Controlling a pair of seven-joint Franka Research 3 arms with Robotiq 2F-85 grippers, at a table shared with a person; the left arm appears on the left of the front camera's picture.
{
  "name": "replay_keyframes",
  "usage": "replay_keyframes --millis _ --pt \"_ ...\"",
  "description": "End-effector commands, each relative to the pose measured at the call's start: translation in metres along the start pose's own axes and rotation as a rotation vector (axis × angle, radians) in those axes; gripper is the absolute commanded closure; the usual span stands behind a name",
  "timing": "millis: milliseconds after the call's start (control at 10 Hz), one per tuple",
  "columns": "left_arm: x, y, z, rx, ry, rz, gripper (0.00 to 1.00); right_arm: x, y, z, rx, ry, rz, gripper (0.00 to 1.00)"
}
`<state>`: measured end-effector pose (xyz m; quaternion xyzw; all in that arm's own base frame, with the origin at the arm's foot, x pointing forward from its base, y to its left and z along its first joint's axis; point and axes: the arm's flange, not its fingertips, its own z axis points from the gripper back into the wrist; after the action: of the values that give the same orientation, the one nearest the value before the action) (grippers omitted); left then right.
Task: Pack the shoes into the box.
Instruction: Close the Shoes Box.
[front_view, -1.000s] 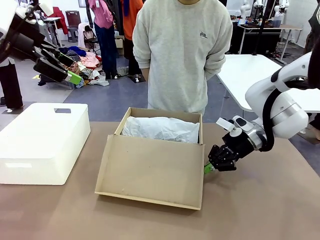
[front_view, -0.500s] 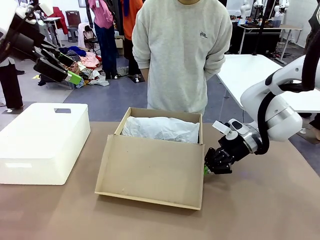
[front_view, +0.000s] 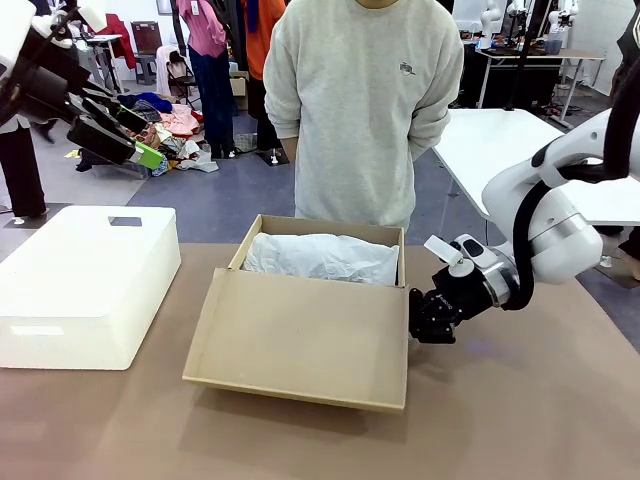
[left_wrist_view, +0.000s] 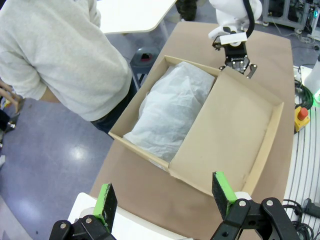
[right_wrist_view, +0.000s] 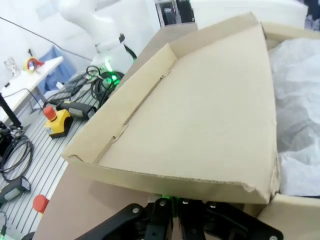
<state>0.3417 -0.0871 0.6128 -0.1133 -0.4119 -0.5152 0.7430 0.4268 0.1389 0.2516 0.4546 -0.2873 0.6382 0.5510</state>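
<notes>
- Lid (front_view: 300, 340) of the box (front_view: 322, 232) has lifted since a second ago; my closed right hand (front_view: 422, 330) pushes under its corner.
- Left hand (left_wrist_view: 165, 197) hangs open above; it stays still.

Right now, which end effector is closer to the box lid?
The right. The right end effector sits shut at the lid's right edge; the left end effector hangs open, high above the white bin.

Your left arm: raised high at the table's left side, left gripper (front_view: 120, 128) angled down, green-padded fingers (left_wrist_view: 106, 199) spread wide, nothing between them. Your right arm: elbow bent, wrist low over the table, right gripper (front_view: 420, 327) pointing left, jaws pressed together
</notes>
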Motion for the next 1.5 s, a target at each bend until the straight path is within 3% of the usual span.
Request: replay_keyframes --millis 0,700,1400 --pt "-0.002 0.001 0.000 -0.015 -0.012 -0.013 0.00 0.000 0.011 0.006 -0.042 -0.120 0.037 1.00" --pt "-0.002 0.001 0.000 -0.015 -0.012 -0.013 0.00 -0.003 0.015 0.020 0.003 -0.375 0.016 1.00" --pt "-0.002 0.001 0.000 -0.015 -0.012 -0.013 0.00 0.007 0.016 0.028 -0.111 -0.460 0.036 1.00"
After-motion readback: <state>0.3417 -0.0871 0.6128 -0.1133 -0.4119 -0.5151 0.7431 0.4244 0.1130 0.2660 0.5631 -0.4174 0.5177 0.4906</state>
